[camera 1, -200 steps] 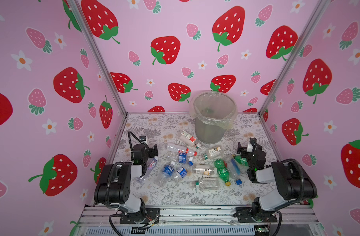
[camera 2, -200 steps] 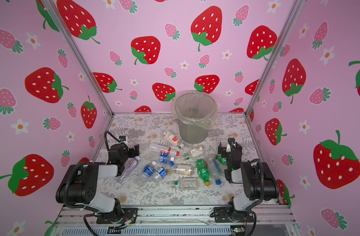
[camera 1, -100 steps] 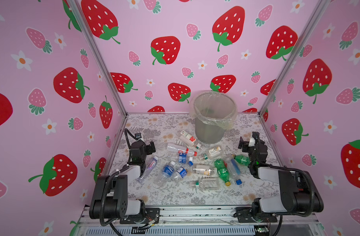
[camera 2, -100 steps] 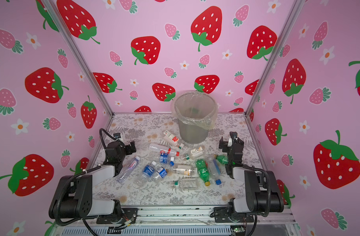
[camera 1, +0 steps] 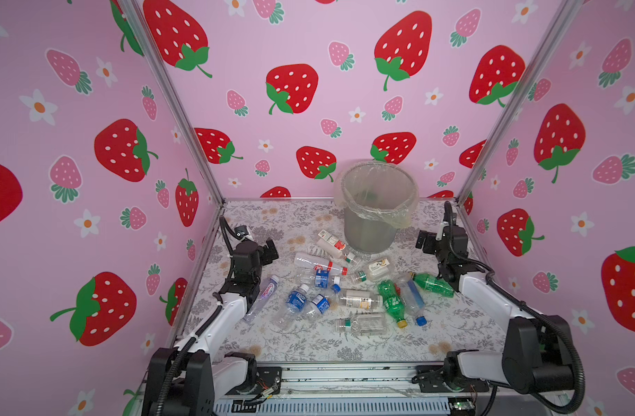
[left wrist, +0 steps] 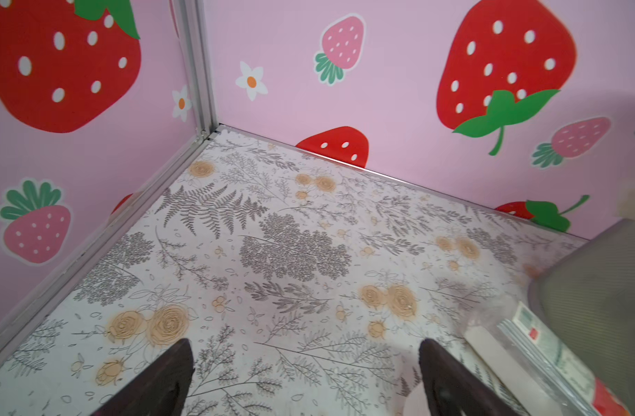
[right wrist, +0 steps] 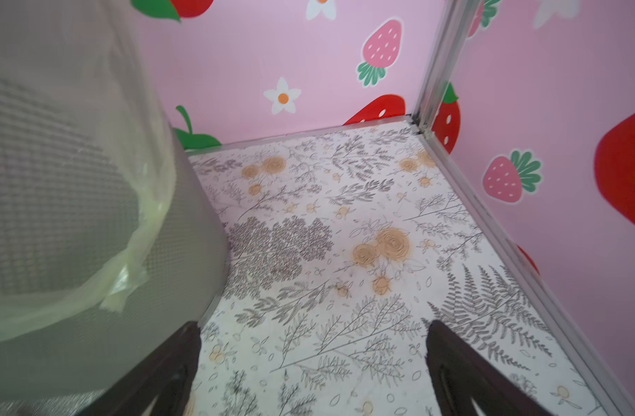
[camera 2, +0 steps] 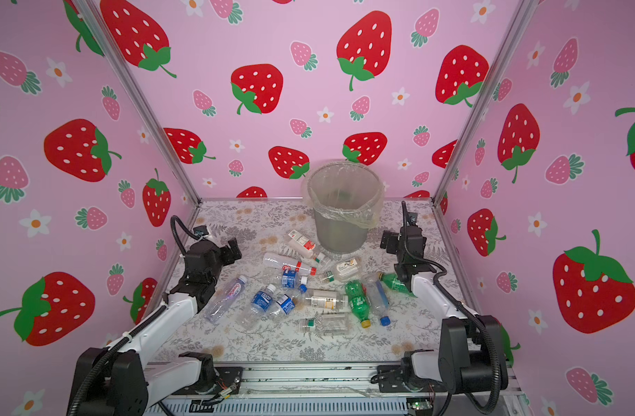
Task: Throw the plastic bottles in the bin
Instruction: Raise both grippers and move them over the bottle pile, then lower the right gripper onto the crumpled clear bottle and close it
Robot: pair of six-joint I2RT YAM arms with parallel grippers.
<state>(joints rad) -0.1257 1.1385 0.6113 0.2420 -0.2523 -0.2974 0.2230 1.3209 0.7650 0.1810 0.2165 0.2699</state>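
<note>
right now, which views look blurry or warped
Right wrist view: the grey translucent bin with its clear bag liner is close and soft, the floral tabletop sharp. Left wrist view: the bin and the white bottle with a red-and-white label beside it are blurred. Both top views: sharp, evenly lit, but the aluminium corner posts splay outward, wide-angle distortion.

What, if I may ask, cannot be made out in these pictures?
- Contents of the grey translucent lined bin: both top views, liner and wall blur them.
- Base of the green plastic bottle: a top view, right arm covers it.
- Red-and-white-labelled clear bottle: left wrist view, cut off by the edge.
- Print on the blue-labelled clear bottle: top views, too small.
</note>
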